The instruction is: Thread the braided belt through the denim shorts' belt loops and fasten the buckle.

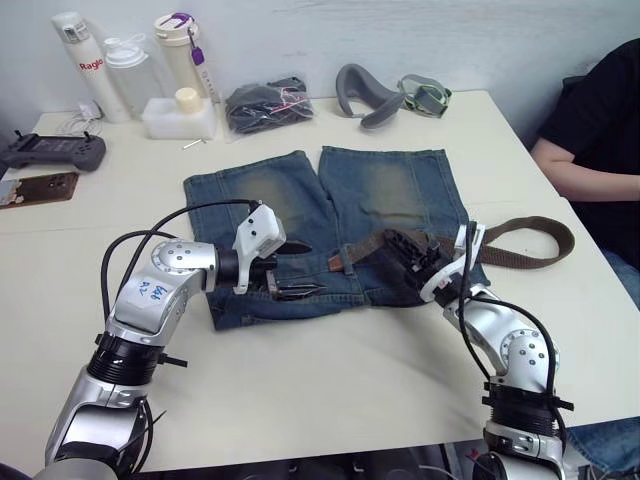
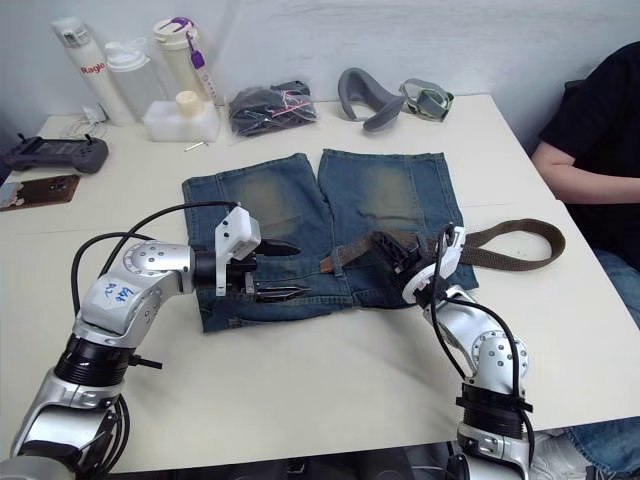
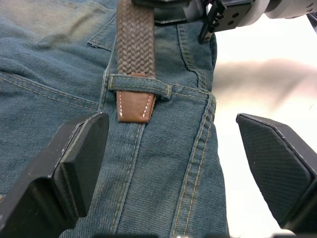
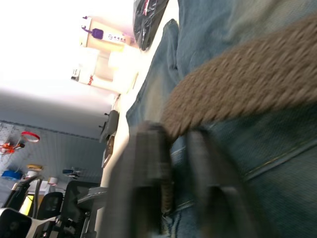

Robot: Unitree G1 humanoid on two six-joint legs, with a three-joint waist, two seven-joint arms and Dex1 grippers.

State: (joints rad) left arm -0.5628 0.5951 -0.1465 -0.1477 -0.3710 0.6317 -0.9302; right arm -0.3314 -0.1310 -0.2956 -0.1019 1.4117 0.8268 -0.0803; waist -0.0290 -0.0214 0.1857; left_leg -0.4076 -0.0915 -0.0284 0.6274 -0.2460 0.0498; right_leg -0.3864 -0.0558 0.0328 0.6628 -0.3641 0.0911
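**Left wrist view: belt tip under one loop**

One pair of shorts (image 1: 330, 215) lies flat on the worktop (image 1: 330, 370), waistband toward the robot. One belt (image 1: 520, 245) runs along it and curls off to the right; its tan tip (image 3: 134, 105) pokes out from under one loop (image 3: 138, 83). Other loops are hard to make out, and the buckle is hidden. Left claw (image 1: 298, 291) hovers spread apart beside the tip. Right claw (image 1: 410, 258) is clamped on the belt. Three bottles (image 1: 130, 70) stand behind; a person's arm (image 1: 585, 170) is cut off at right.
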